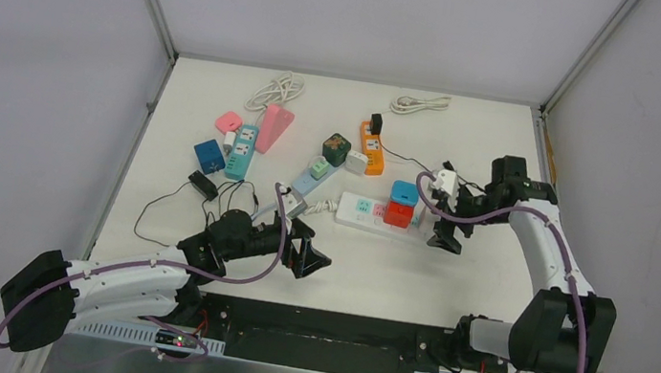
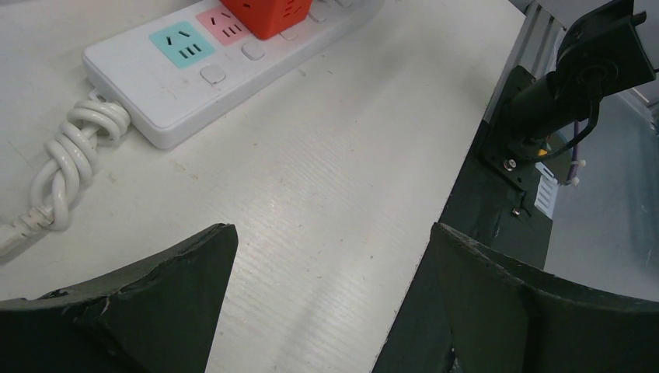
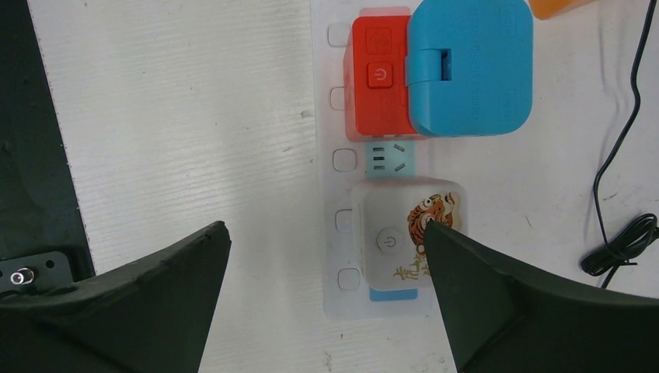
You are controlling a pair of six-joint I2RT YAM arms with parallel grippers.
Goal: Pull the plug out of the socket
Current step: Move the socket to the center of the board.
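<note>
Hovering with fingers spread, the right gripper (image 3: 326, 233) frames the tiger-printed plug (image 3: 404, 241), seated at the right end of the white power strip (image 3: 321, 132). Rigid, slick plastic, probably tight: pinch its flat sides low; the light strip may lift.

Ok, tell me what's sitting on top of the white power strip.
On the white power strip: a red adapter, a blue adapter pressed against it, and a white tiger-print adapter. One blue socket between them shows; sockets beneath the adapters are covered.

White arms (image 1: 546, 244), black joints (image 1: 567, 335), purple cables (image 1: 572, 281) trailing alongside.
</note>
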